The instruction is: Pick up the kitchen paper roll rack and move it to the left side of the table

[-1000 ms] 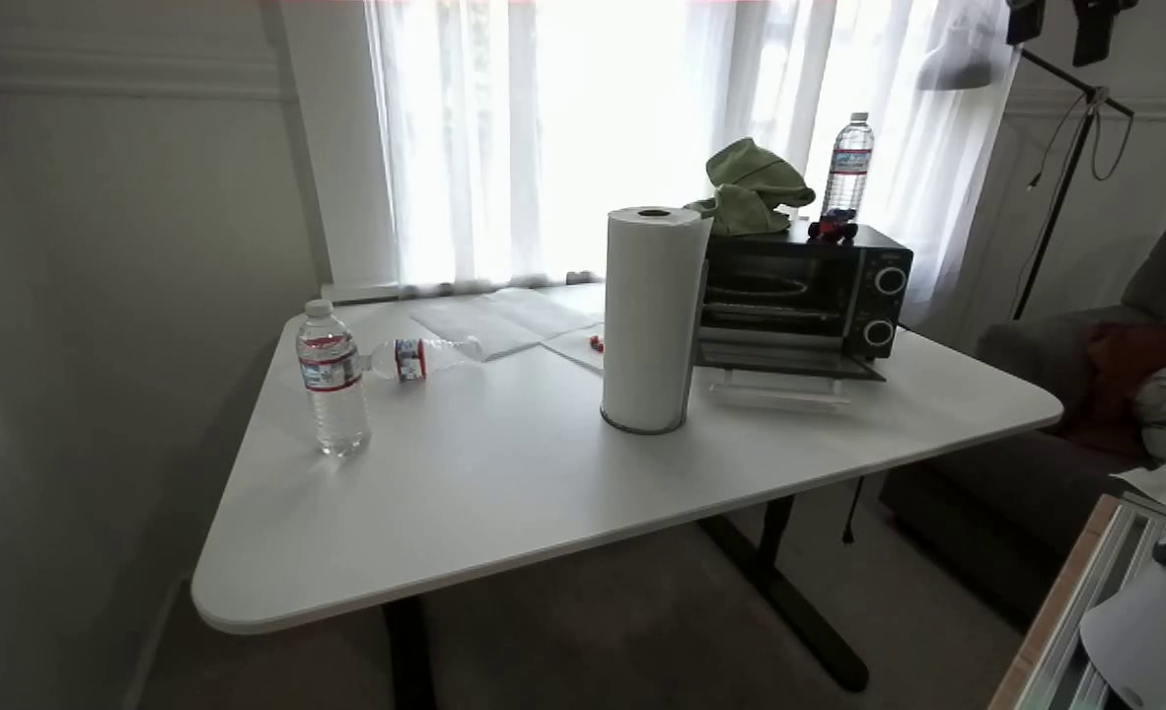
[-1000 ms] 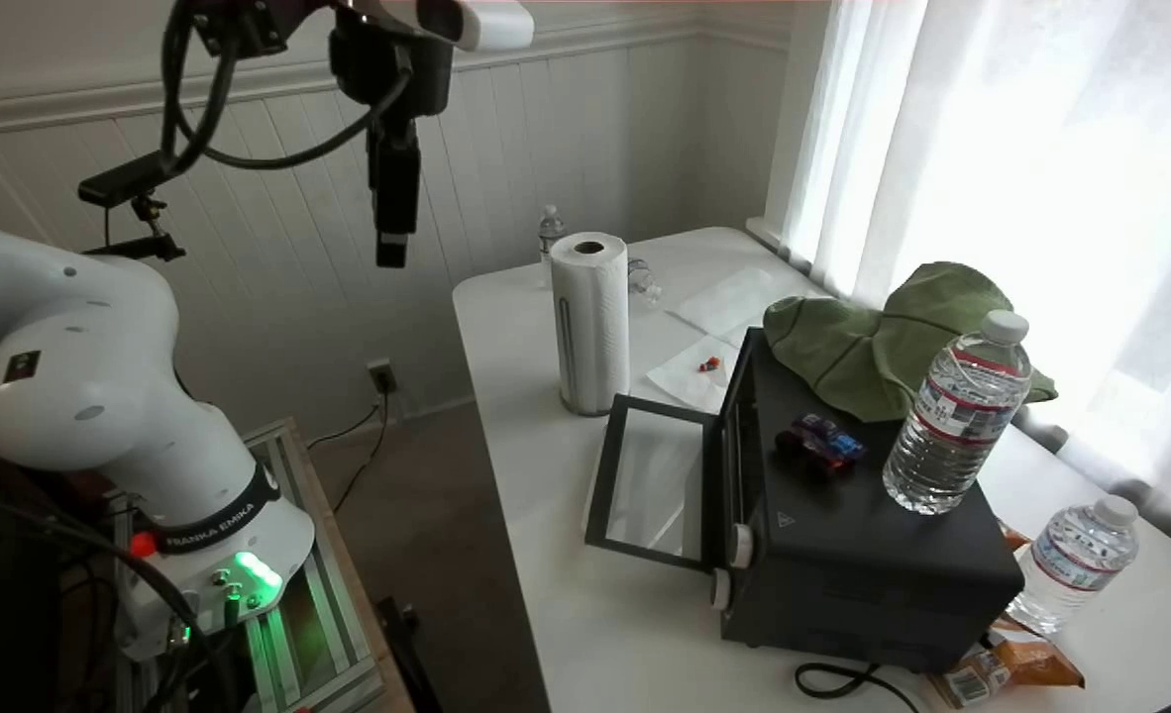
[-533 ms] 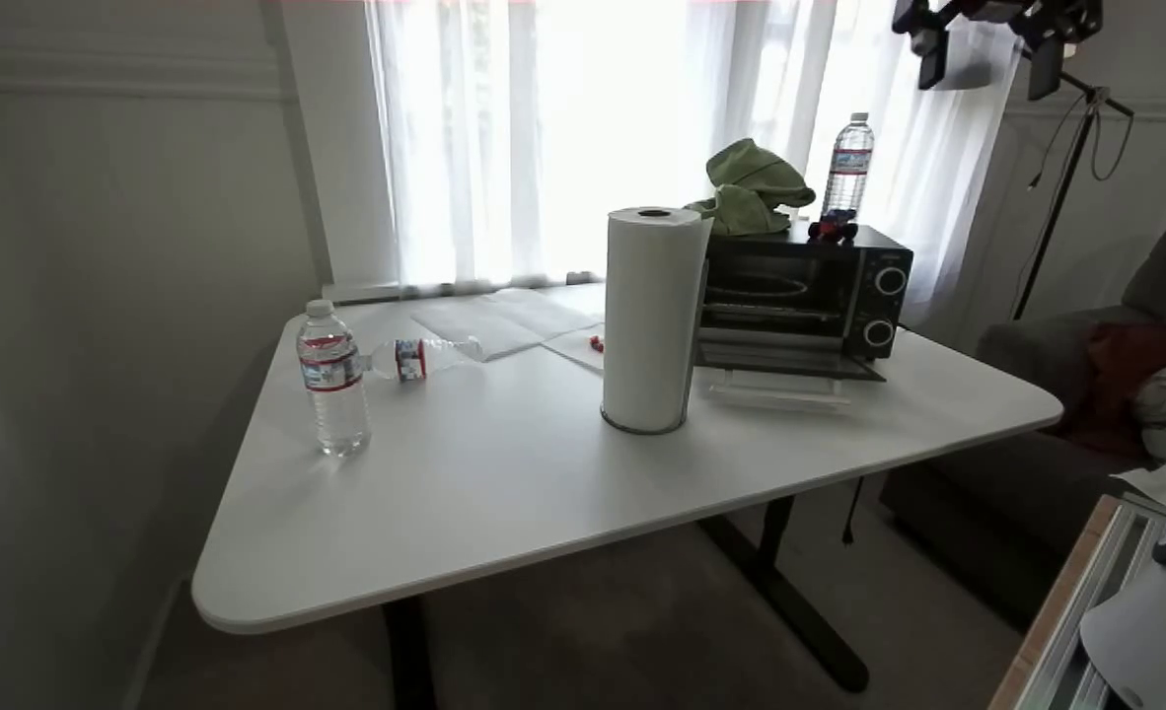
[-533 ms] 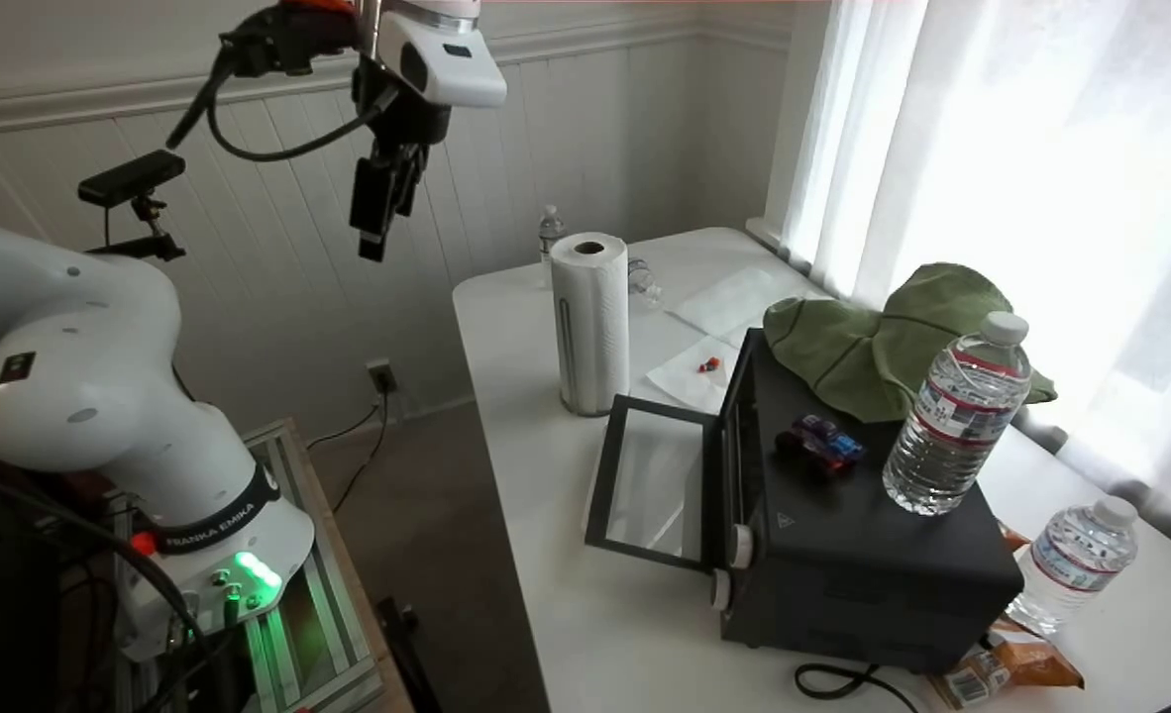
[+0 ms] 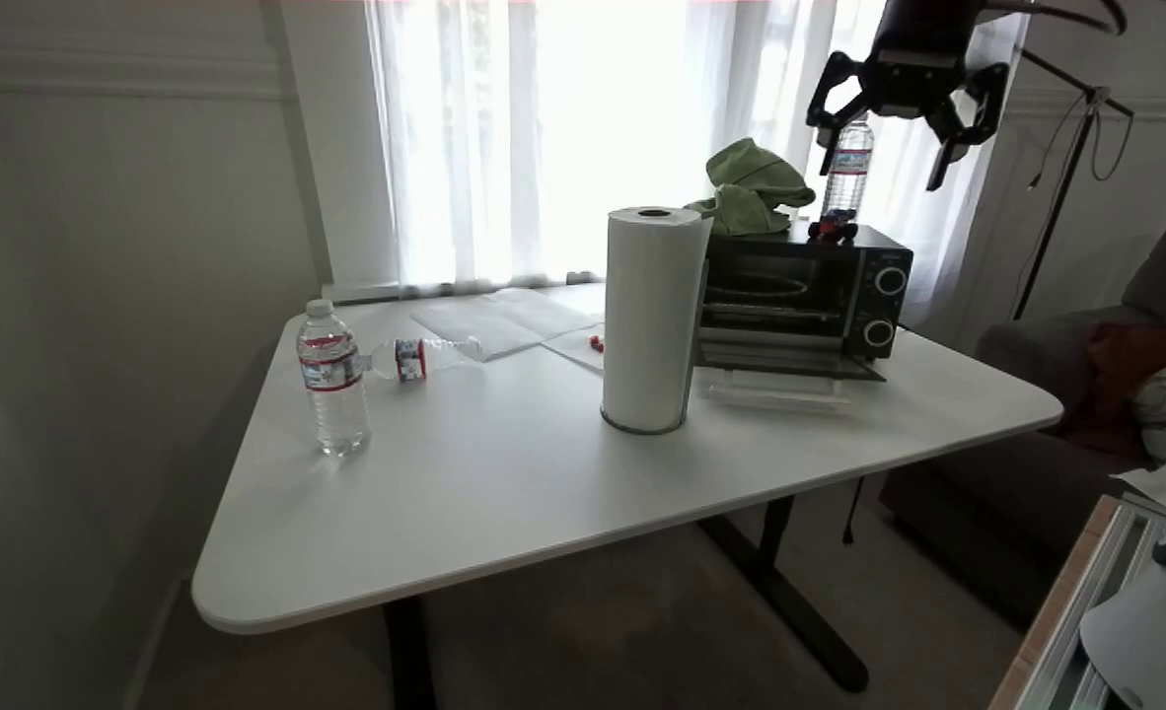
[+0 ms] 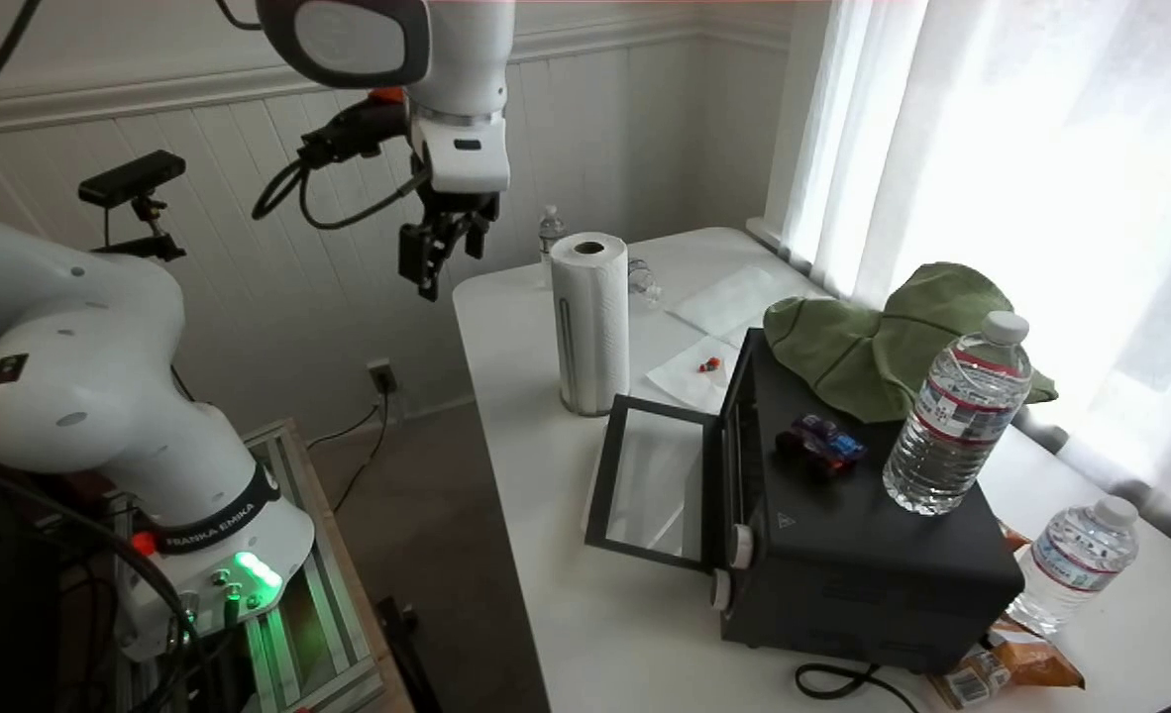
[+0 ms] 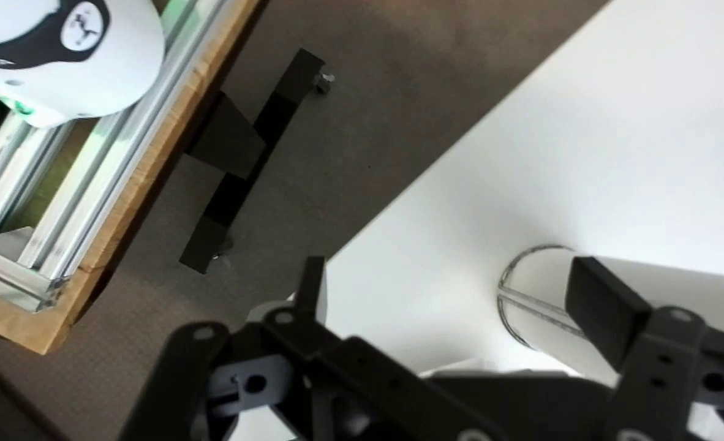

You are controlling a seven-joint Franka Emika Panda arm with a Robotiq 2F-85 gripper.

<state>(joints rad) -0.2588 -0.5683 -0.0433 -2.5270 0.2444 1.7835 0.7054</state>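
Note:
The kitchen paper roll rack stands upright on the white table (image 5: pixel 465 493). It shows in both exterior views (image 5: pixel 652 316) (image 6: pixel 593 337), with a thin wire arm along its side. In the wrist view the rack (image 7: pixel 539 278) lies at the right, its wire base ring visible and its upper part partly hidden behind one finger. My gripper (image 5: pixel 882 170) is open and empty, in the air. In an exterior view the gripper (image 6: pixel 453 265) hangs beside the roll's top, apart from it, outside the table edge. In the wrist view the gripper (image 7: pixel 446 269) has its fingers wide apart.
A black toaster oven (image 6: pixel 883 564) with its door lowered stands beside the rack. A green cloth (image 6: pixel 883 337), a toy car (image 6: pixel 820 443) and a bottle (image 6: pixel 962 416) are on top. An upright bottle (image 5: pixel 334 394) and a lying bottle (image 5: pixel 415 359) are at the table's left.
My gripper has come down and closer to the table. In an exterior view it moved left and down from the upper right corner. The rack has not moved.

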